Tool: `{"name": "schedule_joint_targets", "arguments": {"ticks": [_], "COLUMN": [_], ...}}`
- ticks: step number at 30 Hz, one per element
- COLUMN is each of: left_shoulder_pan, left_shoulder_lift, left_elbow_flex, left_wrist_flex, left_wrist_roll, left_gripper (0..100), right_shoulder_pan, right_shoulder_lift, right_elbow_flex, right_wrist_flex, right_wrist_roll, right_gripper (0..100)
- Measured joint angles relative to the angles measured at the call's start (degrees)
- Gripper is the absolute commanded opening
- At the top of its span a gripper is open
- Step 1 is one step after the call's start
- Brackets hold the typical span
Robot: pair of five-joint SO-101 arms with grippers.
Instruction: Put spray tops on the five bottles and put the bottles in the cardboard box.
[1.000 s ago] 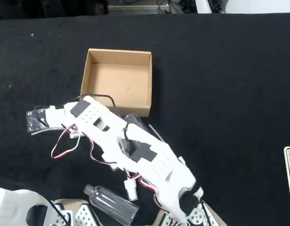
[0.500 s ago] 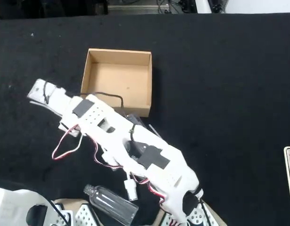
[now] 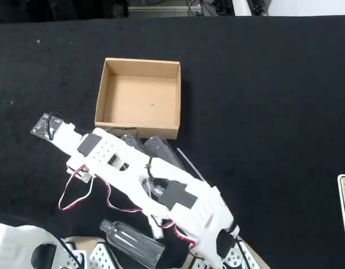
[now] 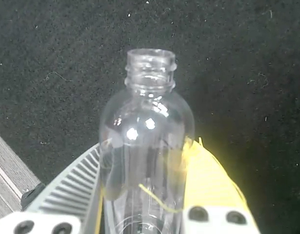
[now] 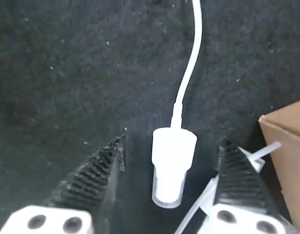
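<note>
The right arm (image 3: 133,165) is white and chunky, with rows of little holes, black blocks (image 3: 180,193) set into it and thin red and white wires (image 3: 65,193) looping off its side. The right gripper (image 5: 171,141) has two black fingers (image 5: 91,175) with bumpy ridges, on white bases with round holes. The left gripper (image 4: 145,144) has one grey ridged finger (image 4: 71,185) and one yellow finger (image 4: 203,180).

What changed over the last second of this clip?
The right arm shifted: its outer end swung toward the table's far side, then came partway back. The bottle near the arm bases and the cardboard box stayed where they were.
</note>
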Motion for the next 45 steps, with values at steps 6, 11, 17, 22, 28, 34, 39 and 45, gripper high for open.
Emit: {"name": "schedule_joint_targets", "arguments": {"ticks": [6, 11, 17, 22, 28, 34, 39, 45], "left_shoulder_pan": [0.0, 0.0, 0.0, 0.0, 4.22, 16.62, 30.59, 45.89], "left_shoulder_lift": [0.0, 0.0, 0.0, -0.18, -11.16, -27.34, -41.32, -57.76], "left_elbow_flex": [0.0, 0.0, 0.0, 0.0, 0.18, 9.05, 20.84, 39.38], "left_wrist_flex": [0.0, 0.0, 0.0, 1.41, 8.7, 9.23, 4.13, -10.9], "left_wrist_roll": [0.0, 0.0, 0.0, 0.62, 1.93, 9.14, 16.97, 23.56], "left_gripper": [4, 4, 4, 4, 4, 4, 4, 4], "right_shoulder_pan": [0.53, 0.35, 0.44, 0.53, 5.27, 12.48, 21.63, 43.16], "right_shoulder_lift": [0.0, 0.0, 0.62, -0.26, -11.25, -26.73, -44.13, -62.51], "right_elbow_flex": [0.35, 2.29, 2.46, 2.73, 2.9, 5.98, 15.56, 27.52], "right_wrist_flex": [0.18, -2.29, -3.69, -3.69, 1.14, 11.6, 13.71, 13.71], "right_wrist_roll": [4.31, 4.57, 4.57, 4.57, 4.66, 4.66, 4.66, 4.66], "right_gripper": [20.9, 18.0, 5.7, 0.9, 1.0, 1.0, 1.1, 1.1]}}
